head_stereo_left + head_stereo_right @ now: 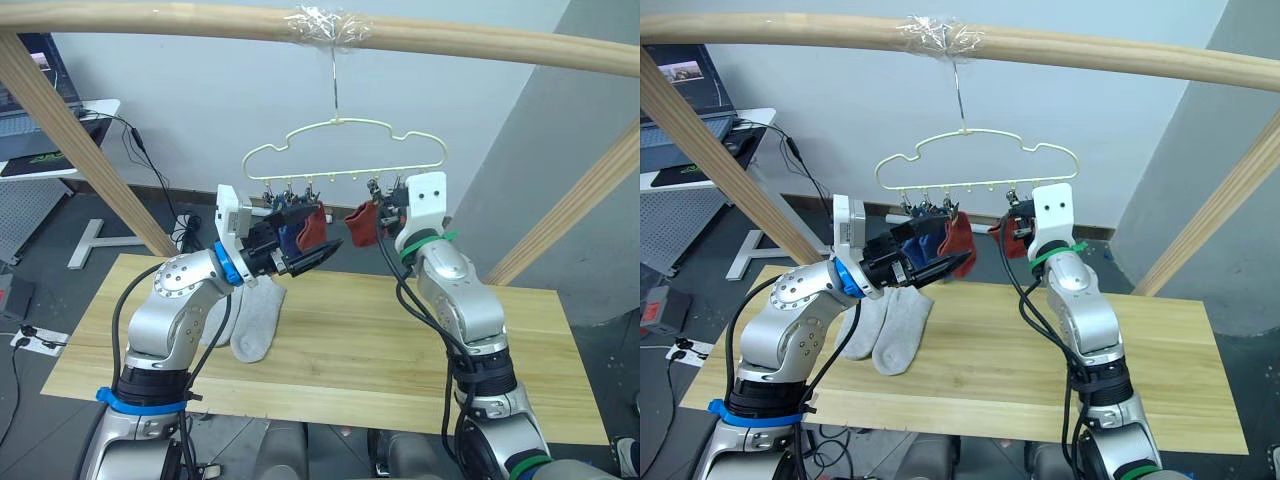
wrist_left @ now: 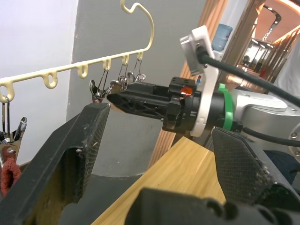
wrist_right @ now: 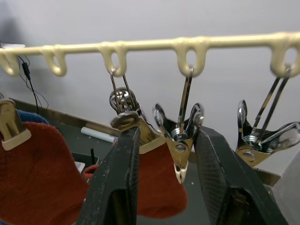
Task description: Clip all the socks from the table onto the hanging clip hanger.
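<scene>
The pale yellow clip hanger [image 1: 345, 172] hangs by its hook from the wooden pole. Blue socks [image 1: 290, 238] and a rust red sock [image 1: 312, 228] hang from its left clips, and another rust red sock [image 1: 360, 225] hangs further right. Two light grey socks [image 1: 902, 325] lie on the table [image 1: 400, 340], below my left arm. My left gripper [image 1: 315, 240] is open and empty, raised just in front of the left hanging socks. My right gripper [image 3: 166, 140] is up at the clip row, open, its fingers straddling a silver clip [image 3: 180, 145] beside the clipped red sock [image 3: 159, 192].
A thick wooden pole [image 1: 480, 40] spans the top, with slanted poles at the left [image 1: 80, 140] and right [image 1: 580, 200]. A desk with a laptop [image 1: 30, 130] and cables stands beyond the table's left end.
</scene>
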